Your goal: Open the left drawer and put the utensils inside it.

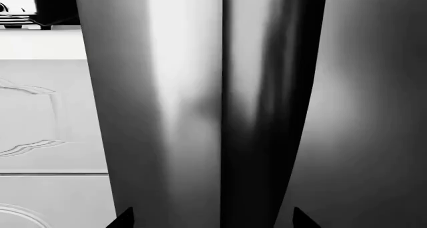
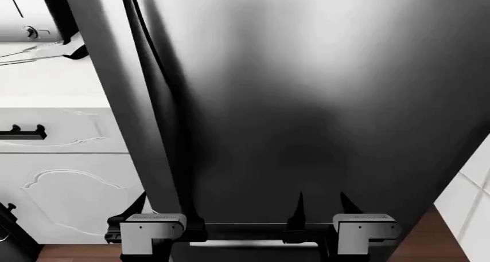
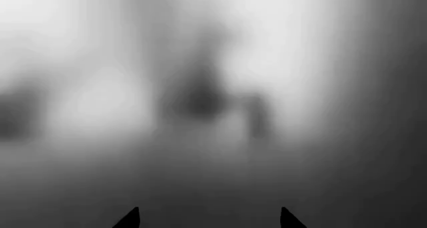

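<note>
Left gripper [image 2: 164, 213] and right gripper [image 2: 320, 207] low and close against a tall steel fridge [image 2: 306, 101], fingers of both spread apart, gripping nothing. In the left wrist view, dark fingertips [image 1: 123, 219] wide apart before the fridge's seam. In the right wrist view, fingertips [image 3: 130, 219] likewise apart, blurred steel beyond. Drawer [image 2: 54, 133] shut, well left of the left fingers, black handle [image 2: 22, 133] on its front. Utensils [image 2: 23, 54] faint on the white surface [image 2: 46, 78] above the drawer, far left of both grippers.
</note>
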{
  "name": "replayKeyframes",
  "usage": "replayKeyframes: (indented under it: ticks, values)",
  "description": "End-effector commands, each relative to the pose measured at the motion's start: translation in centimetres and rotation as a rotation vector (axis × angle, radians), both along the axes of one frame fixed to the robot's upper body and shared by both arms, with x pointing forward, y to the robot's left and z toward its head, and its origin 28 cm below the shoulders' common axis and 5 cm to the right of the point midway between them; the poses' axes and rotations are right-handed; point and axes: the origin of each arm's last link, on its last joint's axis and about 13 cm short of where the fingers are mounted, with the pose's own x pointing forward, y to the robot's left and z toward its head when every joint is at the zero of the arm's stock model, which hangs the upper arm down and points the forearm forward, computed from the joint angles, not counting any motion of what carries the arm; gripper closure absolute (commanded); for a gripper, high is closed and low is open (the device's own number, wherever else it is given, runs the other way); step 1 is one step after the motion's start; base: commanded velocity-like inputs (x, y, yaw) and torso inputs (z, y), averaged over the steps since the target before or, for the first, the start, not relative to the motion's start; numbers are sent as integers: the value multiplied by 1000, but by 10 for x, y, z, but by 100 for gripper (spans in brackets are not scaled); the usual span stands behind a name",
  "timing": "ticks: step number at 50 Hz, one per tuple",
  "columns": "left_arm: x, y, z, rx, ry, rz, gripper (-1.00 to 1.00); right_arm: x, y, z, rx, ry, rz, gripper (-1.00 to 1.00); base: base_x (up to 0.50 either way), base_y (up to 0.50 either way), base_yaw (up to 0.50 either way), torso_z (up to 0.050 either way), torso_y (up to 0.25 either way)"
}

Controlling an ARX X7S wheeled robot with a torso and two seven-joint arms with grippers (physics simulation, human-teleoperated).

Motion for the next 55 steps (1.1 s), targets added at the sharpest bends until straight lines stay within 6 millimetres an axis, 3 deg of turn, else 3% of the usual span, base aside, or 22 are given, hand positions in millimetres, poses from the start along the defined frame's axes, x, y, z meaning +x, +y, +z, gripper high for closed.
replayKeyframes:
  ticks: [1,15,33,42,55]
  values:
    - [0,0,0,0,0,0,-100,0,0,0,2,-2,0,-100,0,0,0,0,0]
    - [0,0,0,0,-5,2,-100,1,1,0,-3,8,-7,-100,-164,71,0,0,0]
    - [-1,2,2,-30,-3,19,-100,-2,1,4,-38,-1,-25,-100,-248,477,0,0,0]
    - [-2,19,37,-7,-55,29,-100,-11,2,24,-67,-64,-1,-100,-63,500,0,0,0]
    - [-2,39,63,49,-113,87,-100,-18,7,60,-137,-153,61,-100,-14,500,0,0,0]
